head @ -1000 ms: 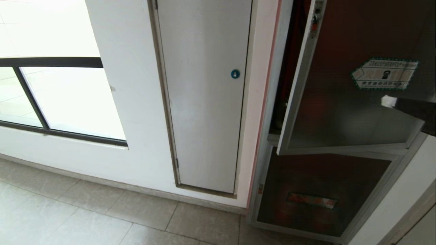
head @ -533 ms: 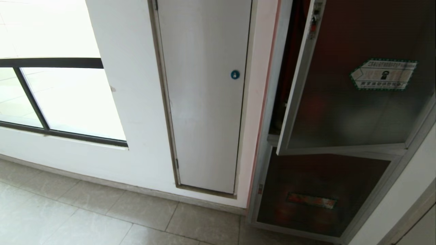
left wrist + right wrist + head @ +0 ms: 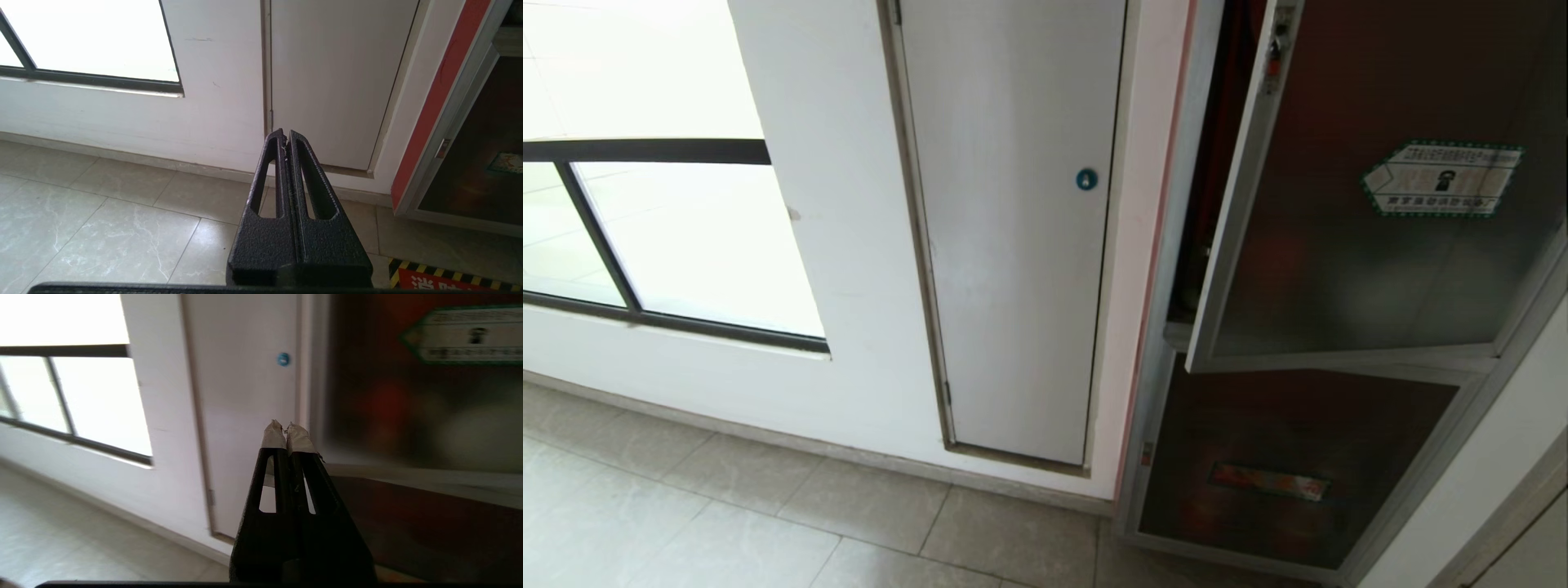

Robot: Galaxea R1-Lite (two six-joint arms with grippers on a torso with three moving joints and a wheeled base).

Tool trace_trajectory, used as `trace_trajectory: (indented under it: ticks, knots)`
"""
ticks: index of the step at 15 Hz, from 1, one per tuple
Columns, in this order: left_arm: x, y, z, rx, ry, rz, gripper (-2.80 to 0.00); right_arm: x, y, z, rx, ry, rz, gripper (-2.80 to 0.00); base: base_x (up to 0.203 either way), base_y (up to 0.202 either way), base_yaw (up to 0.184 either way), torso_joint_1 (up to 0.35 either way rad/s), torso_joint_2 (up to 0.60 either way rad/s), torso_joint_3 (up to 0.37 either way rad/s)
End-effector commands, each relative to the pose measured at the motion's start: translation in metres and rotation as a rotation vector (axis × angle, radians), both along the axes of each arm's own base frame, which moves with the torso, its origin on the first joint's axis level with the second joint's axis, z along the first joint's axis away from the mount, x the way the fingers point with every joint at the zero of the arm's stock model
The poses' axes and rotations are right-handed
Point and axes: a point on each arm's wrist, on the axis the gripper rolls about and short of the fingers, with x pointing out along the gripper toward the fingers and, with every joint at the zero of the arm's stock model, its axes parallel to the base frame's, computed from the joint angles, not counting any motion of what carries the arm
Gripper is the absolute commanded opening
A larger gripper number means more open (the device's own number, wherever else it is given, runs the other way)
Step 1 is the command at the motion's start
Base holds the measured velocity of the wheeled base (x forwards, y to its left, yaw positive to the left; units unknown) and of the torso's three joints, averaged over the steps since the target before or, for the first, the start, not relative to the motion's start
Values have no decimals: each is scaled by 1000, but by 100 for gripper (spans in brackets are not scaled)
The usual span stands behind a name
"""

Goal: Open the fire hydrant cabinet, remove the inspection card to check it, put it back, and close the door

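At right of the white wall, the fire hydrant cabinet has its door ajar, w/ hexagonal sticker. Right gripper clenched, empty, facing the door; left gripper clenched, pointing at white door.

Cabinet with door ajar.
I see the tinted, silver-framed door swung partly outward, hexagonal sticker facing me, red interior showing in the gap.

Sticker print too small; cabinet interior mostly hidden.
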Motion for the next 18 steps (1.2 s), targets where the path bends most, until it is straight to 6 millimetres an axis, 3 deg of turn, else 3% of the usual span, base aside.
trace_trajectory:
  ticks: [1,8,12,14,18]
  knots:
    - [1,0,-2,0,9,0,-280,-3,-2,-31,-21,-15,-94,-280,0,0,0,0,0,0]
    - [1,0,-2,0,9,0,-280,35,-4,-105,-106,148,-212,-280,0,0,0,0,0,0]
    - [1,0,-2,-2,9,0,-280,37,-4,-111,-180,160,-233,-280,0,0,0,0,0,0]
    - [1,0,-2,0,7,0,-280,38,-4,-121,-214,254,-229,-280,0,0,0,0,0,0]
    - [1,0,-2,0,9,0,-280,38,-4,-126,-171,307,-220,-280,0,0,0,0,0,0]
